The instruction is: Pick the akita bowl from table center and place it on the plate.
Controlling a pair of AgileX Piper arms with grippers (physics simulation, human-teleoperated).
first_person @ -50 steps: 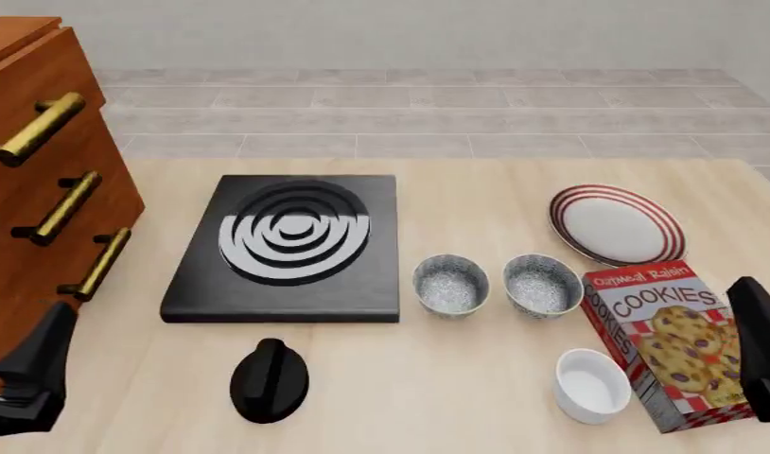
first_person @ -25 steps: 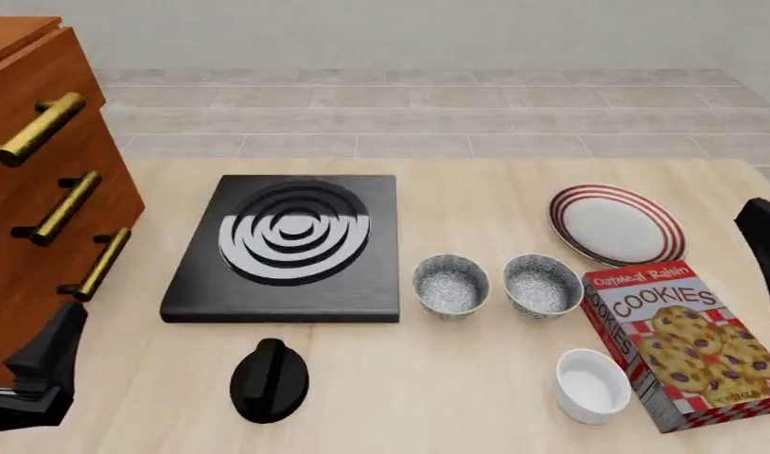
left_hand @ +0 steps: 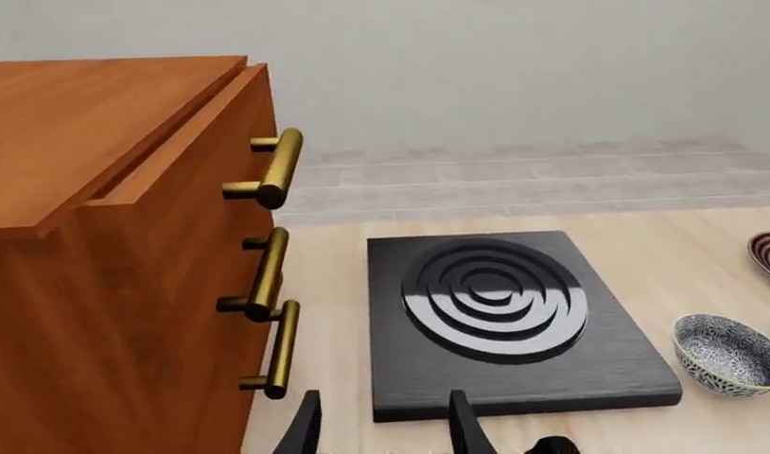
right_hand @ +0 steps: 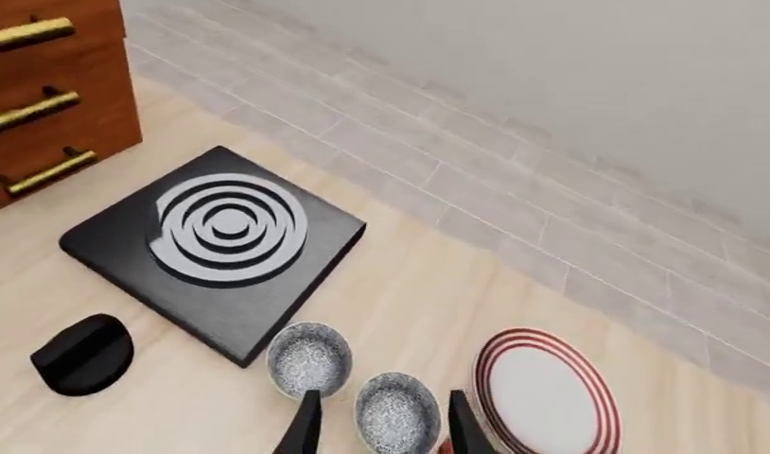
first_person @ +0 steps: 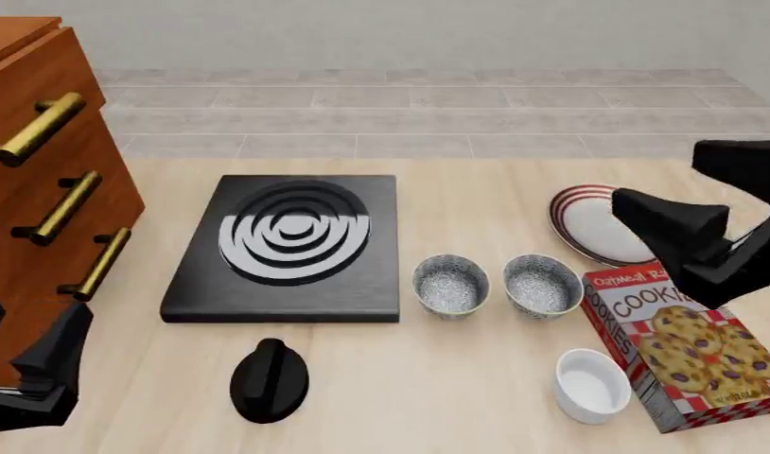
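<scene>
nothing is grasped yet: the speckled grey-blue akita bowl (first_person: 451, 285) sits on the worktop, the red-striped white plate (first_person: 585, 233) is bare, both hands' fingers are parted and empty.

Two akita bowls (first_person: 451, 284) sit side by side near the plate (first_person: 600, 227).

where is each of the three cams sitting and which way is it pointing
Front view: fixed above the arms' side of the table, looking forward and down at the stove plate, two bowls and plate; both arms show at the edges.
Left wrist view: low near the drawer cabinet, facing the stove plate; open fingertips show.
Right wrist view: high, angled down at the bowls and plate; open fingertips show.
Shared: all three see the stove plate and the nearer-to-stove bowl.
</scene>
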